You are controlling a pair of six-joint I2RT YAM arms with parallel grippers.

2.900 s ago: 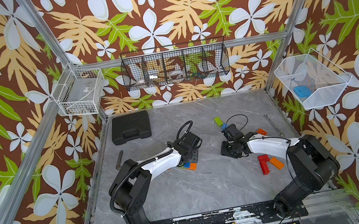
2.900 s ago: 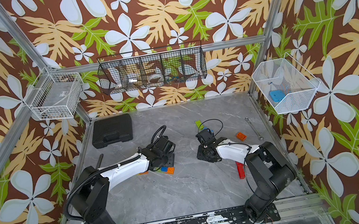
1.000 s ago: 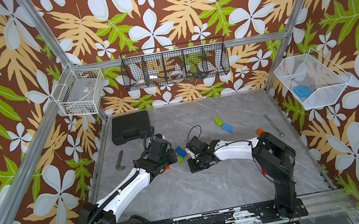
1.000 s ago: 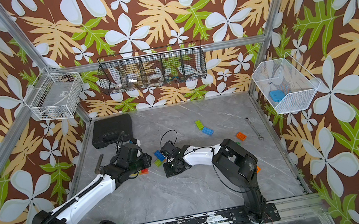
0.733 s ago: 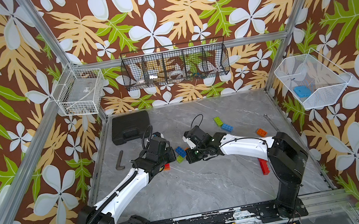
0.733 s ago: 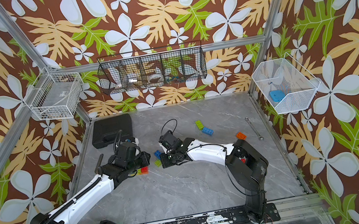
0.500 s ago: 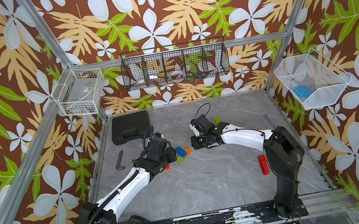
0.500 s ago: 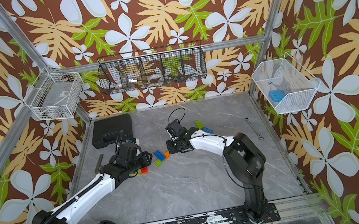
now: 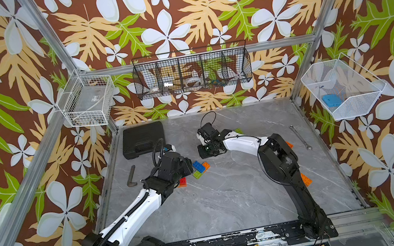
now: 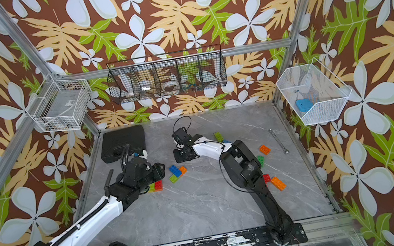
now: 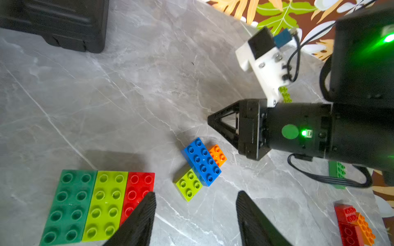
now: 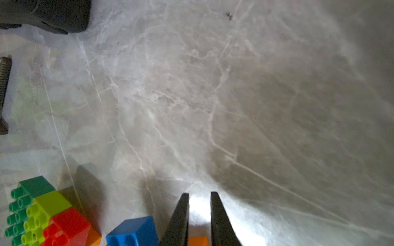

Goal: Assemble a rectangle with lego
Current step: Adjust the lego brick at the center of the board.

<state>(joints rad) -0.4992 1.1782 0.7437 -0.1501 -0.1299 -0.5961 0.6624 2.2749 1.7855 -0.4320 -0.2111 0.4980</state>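
Lego (image 9: 198, 166) on grey marble tabletop (image 9: 231, 199)

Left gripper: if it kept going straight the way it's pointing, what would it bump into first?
Most likely the lime brick, with a blue brick and an orange brick just behind it. The left gripper is open and aimed at it, but its height is hard to judge.

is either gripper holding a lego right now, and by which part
Nothing is held: the left gripper stands open and empty, and the right gripper has only a narrow, empty gap.
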